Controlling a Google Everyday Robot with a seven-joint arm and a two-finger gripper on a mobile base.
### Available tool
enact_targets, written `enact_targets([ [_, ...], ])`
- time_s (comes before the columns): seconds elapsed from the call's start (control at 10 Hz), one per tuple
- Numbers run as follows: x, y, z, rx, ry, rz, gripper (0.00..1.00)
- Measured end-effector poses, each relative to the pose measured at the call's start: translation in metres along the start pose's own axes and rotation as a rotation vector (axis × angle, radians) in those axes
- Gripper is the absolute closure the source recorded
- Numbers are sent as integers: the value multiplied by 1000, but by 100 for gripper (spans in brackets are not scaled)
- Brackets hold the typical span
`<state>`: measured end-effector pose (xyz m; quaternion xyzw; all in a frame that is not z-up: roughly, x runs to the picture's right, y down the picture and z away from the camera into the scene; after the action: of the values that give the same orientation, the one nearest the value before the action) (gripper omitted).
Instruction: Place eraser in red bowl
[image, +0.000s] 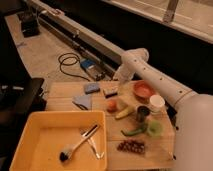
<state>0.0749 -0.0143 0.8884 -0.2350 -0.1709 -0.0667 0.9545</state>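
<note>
The eraser (110, 91), a small block with a tan top and dark underside, lies on the wooden table (60, 91) near its far edge. The red bowl (143, 89) stands just right of it and looks empty. My white arm comes in from the right, bends at an elbow (136, 56) and points down. The gripper (120, 80) hangs just above and behind the eraser, between it and the bowl.
A blue-grey sponge (92, 88) and a blue folded cloth (83, 102) lie left of the eraser. An orange fruit (112, 105), banana (125, 112), dark cup (143, 113), white cup (157, 103) and green cup (154, 129) stand in front. A yellow tray (30, 145) holds a brush and tongs.
</note>
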Motion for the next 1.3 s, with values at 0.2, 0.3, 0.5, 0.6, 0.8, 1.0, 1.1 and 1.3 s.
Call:
enact_targets([
  [0.2,-9,-14,18,-17,-24,-4,33],
  [0.3,-11,-20,29,-28,-28,-6,33],
  [0.5,-15,-26,50,-57,-34,-10,33],
  [0.6,-12,-26,59,-76,-31,-5,33],
  [0.8,-9,-23,75,-102,-29,0,33],
  [1.0,-11,-20,90,-120,-38,9,33],
  [1.1,-9,-18,96,-122,-46,15,33],
  [1.3,-7,-17,101,-108,-60,29,43],
])
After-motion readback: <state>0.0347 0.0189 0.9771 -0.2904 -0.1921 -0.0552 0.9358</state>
